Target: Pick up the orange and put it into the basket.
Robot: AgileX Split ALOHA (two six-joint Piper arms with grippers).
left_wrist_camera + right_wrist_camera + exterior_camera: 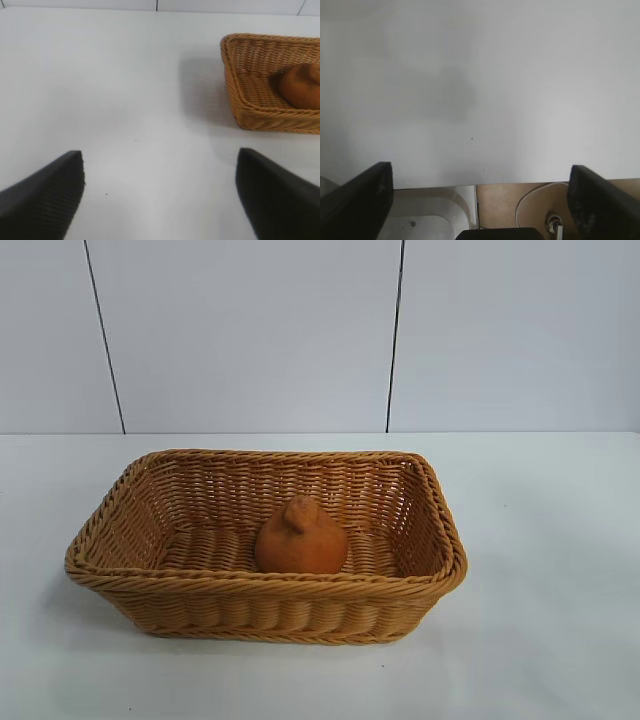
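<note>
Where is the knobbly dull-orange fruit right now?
In the exterior view the dull-orange fruit sits on the floor of the tan woven wicker basket, slightly right of its middle, toward the front wall, knob pointing up; no gripper is near it.

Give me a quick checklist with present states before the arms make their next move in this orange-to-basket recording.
1. Orange inside the basket: ok, it rests on the woven floor.
2. Orange free of any grip: ok, nothing touches it.
3. Basket upright on the table: ok.
4. Left gripper open and empty: ok, fingers wide apart over bare table beside the basket.
5. Right gripper open and empty: ok, fingers spread above the table edge.
6. Arms clear of the basket: ok, neither shows in the exterior view.
</note>
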